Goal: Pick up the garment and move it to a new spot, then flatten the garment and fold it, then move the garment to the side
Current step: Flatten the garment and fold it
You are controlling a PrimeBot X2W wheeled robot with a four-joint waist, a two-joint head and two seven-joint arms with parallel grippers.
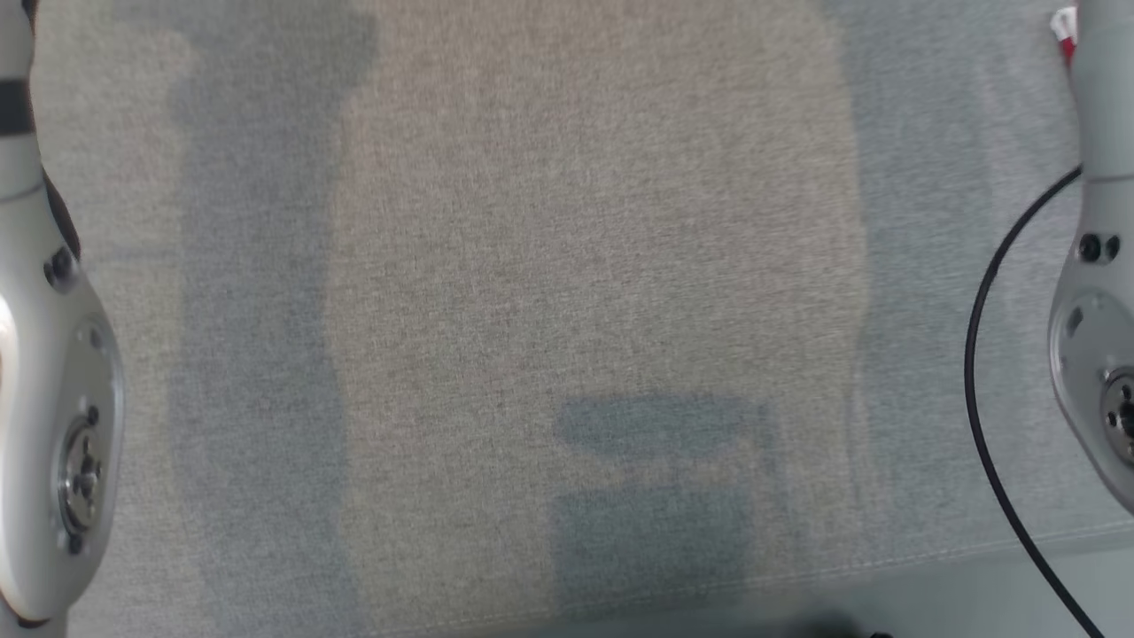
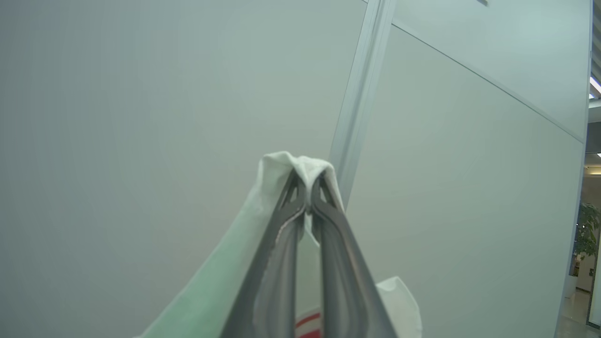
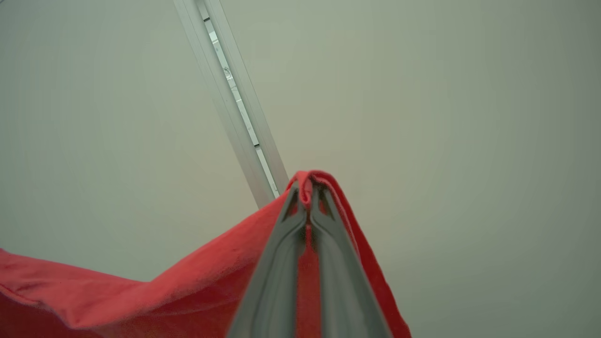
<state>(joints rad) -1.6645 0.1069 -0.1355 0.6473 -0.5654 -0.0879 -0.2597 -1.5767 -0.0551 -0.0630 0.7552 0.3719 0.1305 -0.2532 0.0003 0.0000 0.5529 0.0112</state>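
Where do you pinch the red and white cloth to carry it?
At bunched edges, tips straight onto each fold: left pincer is shut on a white corner of the red-and-white fabric garment, right pincer on a red one.

No legible text, label, brand or number; none on garment [image 3: 141, 295], none on wall panels [image 2: 141, 117].
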